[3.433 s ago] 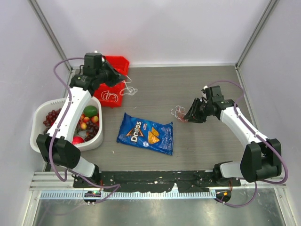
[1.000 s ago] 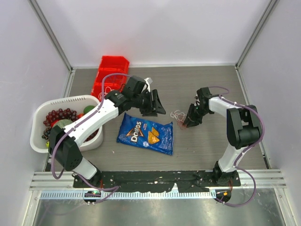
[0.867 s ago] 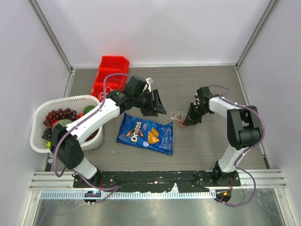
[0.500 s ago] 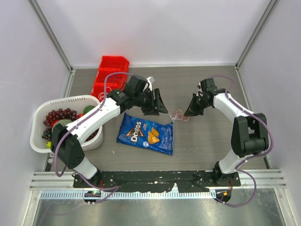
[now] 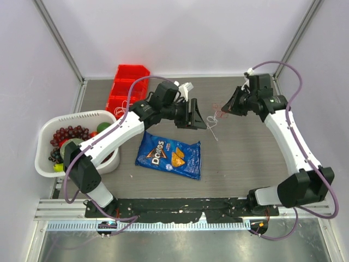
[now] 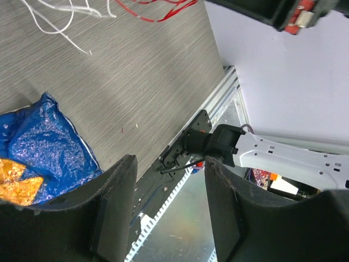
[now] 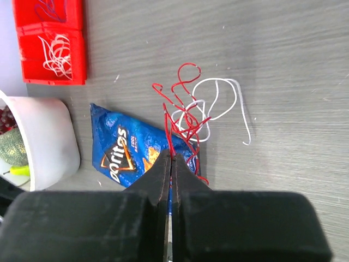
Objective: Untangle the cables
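The cables (image 5: 217, 115) are a small tangle of red and white cords lifted off the table at centre back, one white strand dangling. My right gripper (image 5: 227, 107) is shut on a red cord (image 7: 182, 115), with the white cord (image 7: 219, 97) looped through it. My left gripper (image 5: 197, 115) is open and empty just left of the tangle, not touching it. In the left wrist view the white cable (image 6: 60, 13) and red cable (image 6: 163, 8) lie at the top edge, far beyond the left gripper (image 6: 169, 164).
A blue chip bag (image 5: 169, 154) lies at table centre, below the tangle. A red bin (image 5: 130, 82) with white cords in it stands at back left. A white basket (image 5: 46, 121) of fruit sits at the left edge.
My right gripper shut on the red cord and rose toward the back, lifting the tangle off the table. My left arm reached further right toward the tangle, still open.
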Available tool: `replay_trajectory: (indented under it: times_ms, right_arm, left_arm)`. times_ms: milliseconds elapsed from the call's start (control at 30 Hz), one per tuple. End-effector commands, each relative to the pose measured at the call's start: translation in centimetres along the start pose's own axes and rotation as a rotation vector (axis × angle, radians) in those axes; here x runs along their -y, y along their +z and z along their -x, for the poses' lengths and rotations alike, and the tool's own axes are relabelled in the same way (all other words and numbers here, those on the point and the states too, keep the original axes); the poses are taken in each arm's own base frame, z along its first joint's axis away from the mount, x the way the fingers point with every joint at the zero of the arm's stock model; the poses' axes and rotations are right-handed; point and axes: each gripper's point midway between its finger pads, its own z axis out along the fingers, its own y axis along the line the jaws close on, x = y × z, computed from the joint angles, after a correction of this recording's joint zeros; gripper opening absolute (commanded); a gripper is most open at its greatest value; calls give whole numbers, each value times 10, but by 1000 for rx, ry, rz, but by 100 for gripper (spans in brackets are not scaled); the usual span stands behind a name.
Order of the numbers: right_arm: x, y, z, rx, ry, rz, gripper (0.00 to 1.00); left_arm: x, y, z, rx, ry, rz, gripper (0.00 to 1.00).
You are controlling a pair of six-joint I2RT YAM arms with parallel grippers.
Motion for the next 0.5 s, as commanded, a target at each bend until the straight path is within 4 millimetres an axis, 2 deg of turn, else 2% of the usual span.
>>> replay_trajectory:
  times_ms: [0, 67, 133, 200, 233, 267, 300, 367, 467]
  right_arm:
    - [-14, -46, 31, 181, -64, -18, 1]
    - [-7, -47, 29, 193, -44, -45, 1]
    - [17, -39, 22, 203, -8, -138, 1]
    - [54, -18, 0, 120, 35, -256, 1]
    - [73, -3, -22, 20, 57, -305, 1]
    - [83, 1, -32, -32, 57, -329, 1]
    - [94, 9, -51, -122, 60, -358, 1]
    - [99, 7, -60, -149, 30, -366, 1]
    - [83, -6, -44, -72, -13, -308, 1]
  left_arm:
    - [21, -3, 15, 39, 76, -66, 56]
    - [21, -3, 17, 50, 78, -57, 56]
    - [19, -2, 18, 58, 74, -46, 55]
    - [19, -3, 18, 57, 68, -48, 54]
    - [19, -3, 17, 55, 66, -48, 53]
    - [19, -4, 17, 56, 66, -49, 53]
    - [17, -4, 15, 52, 64, -43, 53]
    - [17, -7, 14, 58, 72, -42, 53]
    - [15, -9, 12, 71, 86, -33, 55]
